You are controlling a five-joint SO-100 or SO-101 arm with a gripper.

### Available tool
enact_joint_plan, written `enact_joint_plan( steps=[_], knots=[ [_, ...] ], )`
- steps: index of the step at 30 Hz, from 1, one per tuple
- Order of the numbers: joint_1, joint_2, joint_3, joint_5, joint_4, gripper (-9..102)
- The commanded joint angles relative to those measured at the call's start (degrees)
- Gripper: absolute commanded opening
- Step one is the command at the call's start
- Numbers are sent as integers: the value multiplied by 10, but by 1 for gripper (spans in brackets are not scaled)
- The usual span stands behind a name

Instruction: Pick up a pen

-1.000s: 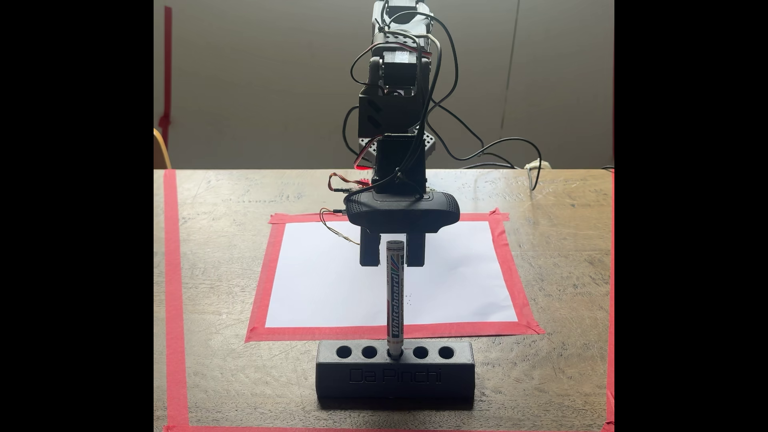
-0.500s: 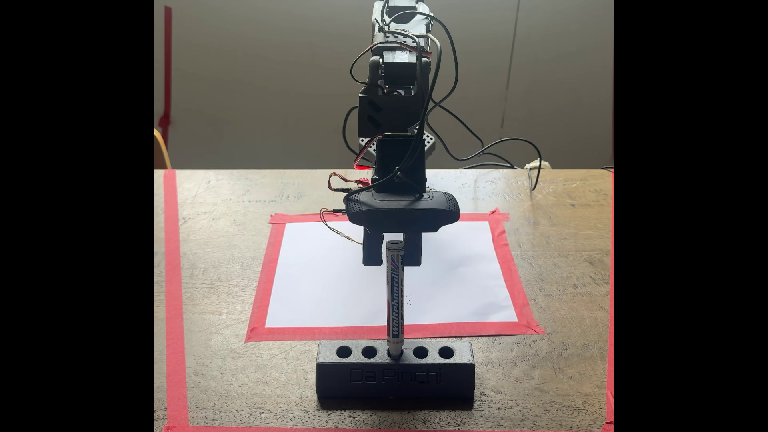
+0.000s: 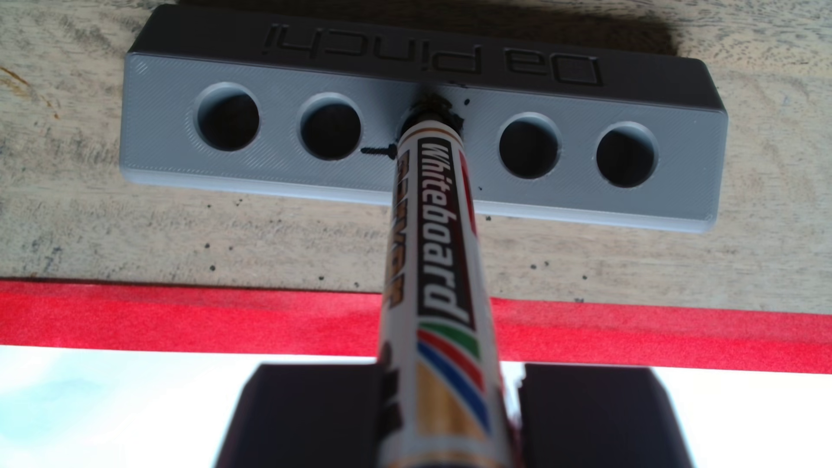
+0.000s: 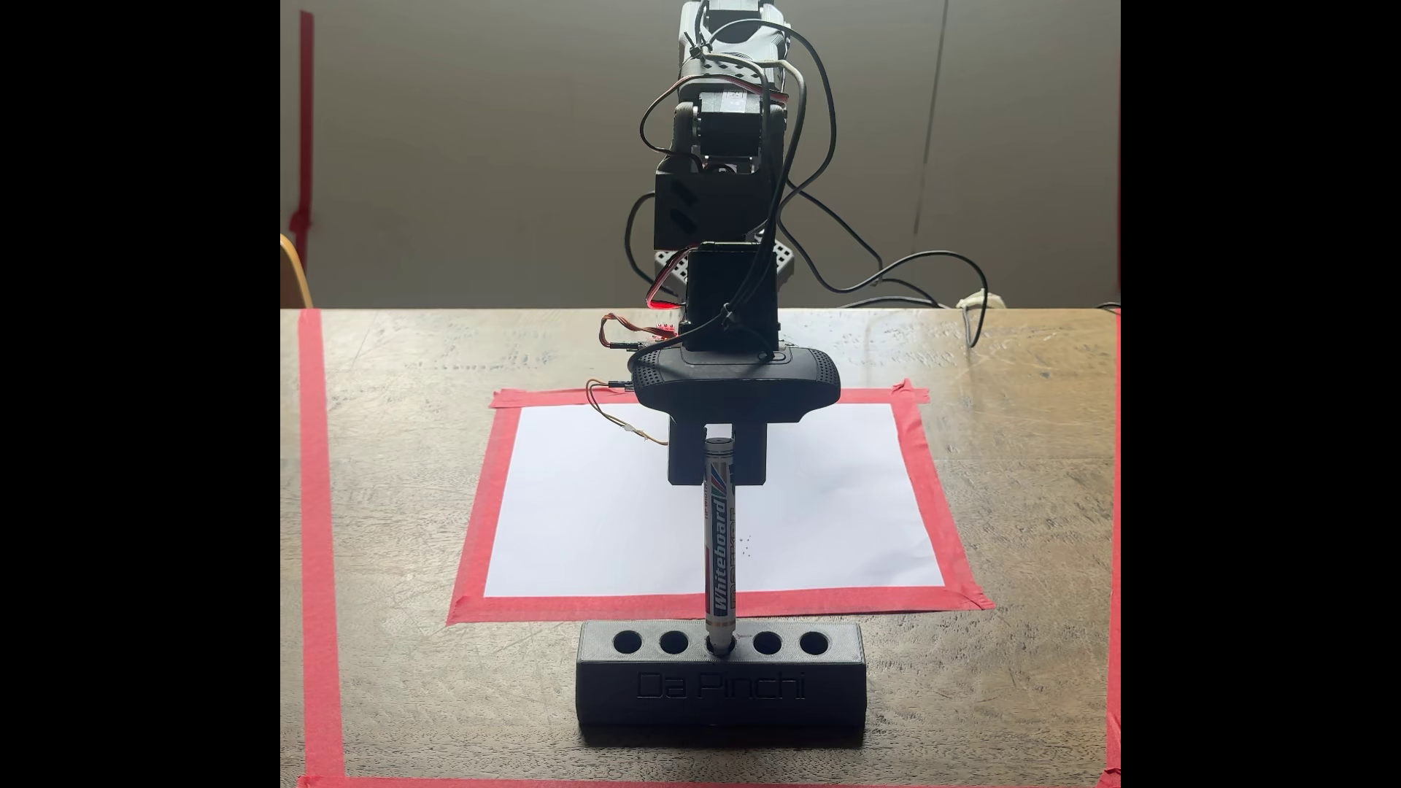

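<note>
The pen (image 4: 720,561) is a white whiteboard marker with red, blue and green stripes. It stands upright, tip down, in the middle hole of the black five-holed block (image 4: 834,682) lettered "Da Pinchi". My gripper (image 4: 719,479) hangs straight down over it, its two black fingers pressed against either side of the pen's upper end. In the wrist view the pen (image 3: 432,234) runs up from between my gripper (image 3: 450,373) to the block (image 3: 153,135). The left finger touches the barrel, and the right finger's pad sits against it with a thin sliver of light above.
A white sheet (image 4: 591,515) framed in red tape (image 4: 682,606) lies on the wooden table (image 4: 409,682) behind the block. Wider red tape (image 4: 318,530) marks the table's left border. Cables (image 4: 910,273) trail behind the arm at the back right.
The two fingers have closed inward from a wide stance until they meet the pen's top. The pen and the block have not moved.
</note>
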Motion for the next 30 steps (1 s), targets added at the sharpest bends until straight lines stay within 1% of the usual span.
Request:
enact_joint_plan(
  steps=[1,9,21,26,30],
  knots=[
    [-2,22,-44,-4,-18,24],
    [-3,23,-50,-4,-17,0],
    [2,22,-53,-4,-17,-1],
    [4,22,-85,-4,-7,-1],
    [4,22,-111,-4,30,-1]
  ],
)
